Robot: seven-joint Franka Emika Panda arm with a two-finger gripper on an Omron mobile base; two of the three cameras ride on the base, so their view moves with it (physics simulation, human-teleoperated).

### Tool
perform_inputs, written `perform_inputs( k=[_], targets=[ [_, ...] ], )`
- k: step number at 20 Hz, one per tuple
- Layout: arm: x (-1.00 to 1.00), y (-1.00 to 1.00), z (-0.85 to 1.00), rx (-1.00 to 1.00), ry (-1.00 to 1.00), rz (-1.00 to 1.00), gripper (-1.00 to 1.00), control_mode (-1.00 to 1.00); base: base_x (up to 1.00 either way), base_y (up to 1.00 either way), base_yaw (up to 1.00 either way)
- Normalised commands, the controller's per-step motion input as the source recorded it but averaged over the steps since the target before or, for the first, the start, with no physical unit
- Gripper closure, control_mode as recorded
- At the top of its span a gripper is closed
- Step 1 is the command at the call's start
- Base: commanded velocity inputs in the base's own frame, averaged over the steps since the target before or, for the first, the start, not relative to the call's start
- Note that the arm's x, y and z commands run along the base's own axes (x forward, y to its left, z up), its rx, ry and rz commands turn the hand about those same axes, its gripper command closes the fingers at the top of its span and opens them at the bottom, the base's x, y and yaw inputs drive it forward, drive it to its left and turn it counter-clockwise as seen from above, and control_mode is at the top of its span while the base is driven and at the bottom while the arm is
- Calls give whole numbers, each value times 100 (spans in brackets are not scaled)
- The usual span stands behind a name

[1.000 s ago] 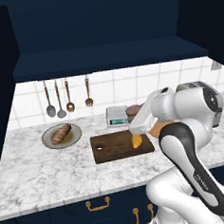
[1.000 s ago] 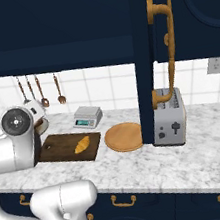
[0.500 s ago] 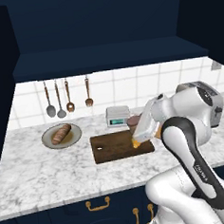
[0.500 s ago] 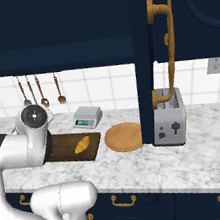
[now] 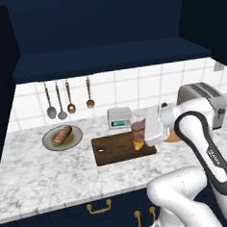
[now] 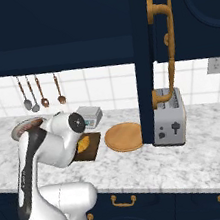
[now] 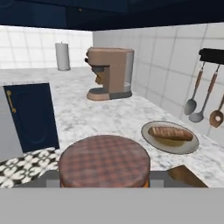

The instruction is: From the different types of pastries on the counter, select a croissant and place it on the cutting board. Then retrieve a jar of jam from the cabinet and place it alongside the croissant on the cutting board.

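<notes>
The small orange-brown cylindrical jar of jam with a darker lid (image 5: 138,133) has come down over the last second, from beside the grey kitchen scale (image 5: 119,118) to low over the right end of the dark brown rectangular wooden cutting board (image 5: 119,150); the gripper (image 5: 145,134) has its jaws narrowed on the jar; whether the base touches the wood I cannot tell. The small golden-yellow curved croissant (image 6: 83,144) already lies on that board, just beside the jar, so by my judgement only the set-down and release remain. In the hand view the lid (image 7: 104,160) is a round, dull reddish disc with a woven-looking pattern; the board is flat and matte with a small hole near one short edge; the white-grey marbled stone counter (image 5: 52,173) is smooth. Further left, a longer brown loaf-like pastry (image 5: 62,136) rests on a round plate (image 5: 49,140).
</notes>
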Motion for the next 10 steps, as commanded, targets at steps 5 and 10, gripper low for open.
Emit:
perform_inputs(
  k=[5, 10],
  targets=[
    [8, 0, -23, 2, 0, 0, 100, -100, 0, 0, 0],
    [35, 6, -57, 7, 0, 0, 100, -100, 0, 0, 0]
  ],
)
